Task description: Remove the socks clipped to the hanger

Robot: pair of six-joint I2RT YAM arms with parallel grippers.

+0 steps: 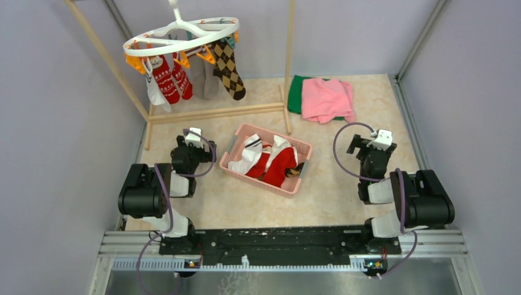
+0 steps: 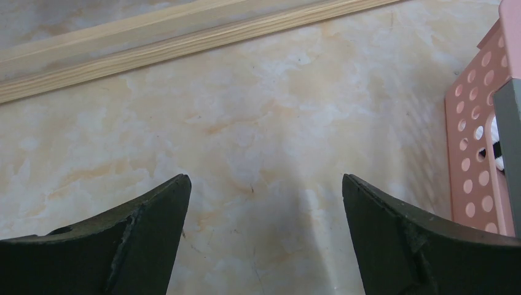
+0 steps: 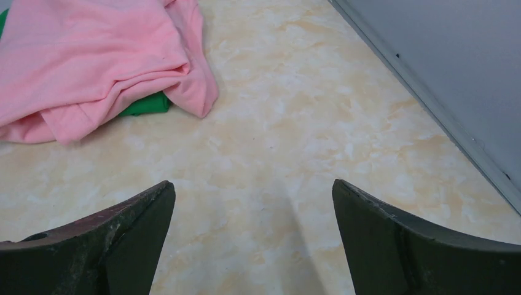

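The white oval hanger [image 1: 179, 37] hangs at the back left with orange and teal clips. Several socks dangle from it: a white-grey one [image 1: 156, 92], red patterned ones [image 1: 169, 80], a grey one [image 1: 206, 80] and a brown argyle one [image 1: 228, 70]. My left gripper [image 1: 189, 136] rests low over the table left of the basket, well below and in front of the socks; its fingers [image 2: 153, 227] stand wide open with only bare tabletop between them. My right gripper [image 1: 368, 142] sits at the right, open and empty, its fingers [image 3: 381, 239] spread.
A pink perforated basket [image 1: 236, 147] holding red and white socks stands mid-table; its wall [image 2: 476, 153] is just right of my left gripper. The wooden rack's base rail [image 1: 215, 112] runs behind it. Pink cloth [image 1: 325, 98] over green cloth [image 1: 298, 92] lies back right. Grey walls enclose both sides.
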